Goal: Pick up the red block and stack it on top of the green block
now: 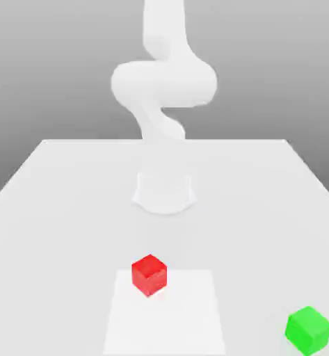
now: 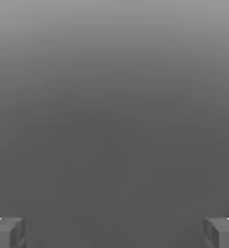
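Red block: I see it resting on the table, at the far edge of a paler square patch.
Green block: on the table, well apart, toward the exterior view's right.
Arm: white, probably raised above its base.
Gripper: jaws wide apart, nothing between the fingertips.

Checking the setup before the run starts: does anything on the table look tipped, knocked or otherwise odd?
Nothing stands out. The red block sits flat on the table, on a paler square patch. The green block sits flat too, apart from it toward the exterior view's right. The tool is open and holds nothing.
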`<state>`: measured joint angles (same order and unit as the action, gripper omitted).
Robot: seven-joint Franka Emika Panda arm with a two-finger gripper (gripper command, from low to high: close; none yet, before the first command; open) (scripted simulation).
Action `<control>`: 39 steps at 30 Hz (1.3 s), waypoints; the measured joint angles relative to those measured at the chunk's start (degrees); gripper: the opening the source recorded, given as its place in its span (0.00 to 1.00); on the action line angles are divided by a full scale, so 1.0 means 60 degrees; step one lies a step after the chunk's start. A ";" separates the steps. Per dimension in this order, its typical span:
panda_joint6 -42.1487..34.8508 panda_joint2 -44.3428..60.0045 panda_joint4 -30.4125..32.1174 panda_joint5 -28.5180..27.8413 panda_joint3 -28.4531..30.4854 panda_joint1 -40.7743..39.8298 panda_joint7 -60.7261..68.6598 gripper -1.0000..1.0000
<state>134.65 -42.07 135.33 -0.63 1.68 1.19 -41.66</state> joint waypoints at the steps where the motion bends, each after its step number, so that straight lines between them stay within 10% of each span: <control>1: 0.0232 0.0310 0.0282 -0.0047 0.0136 0.0092 0.0341 0.50; 16: 0.3797 0.5210 0.4564 -0.0559 0.2044 0.1216 0.5845 0.50; 24: 0.6487 0.8615 0.4780 0.1600 0.0775 0.0442 0.8302 0.50; 25: 0.6678 0.8839 0.4750 0.1731 0.0544 0.0242 0.8399 0.00; 39: 0.4824 0.6647 0.5079 -0.0046 0.1098 0.0284 0.7123 0.00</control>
<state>163.59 -2.19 165.81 -0.90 8.27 2.90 1.08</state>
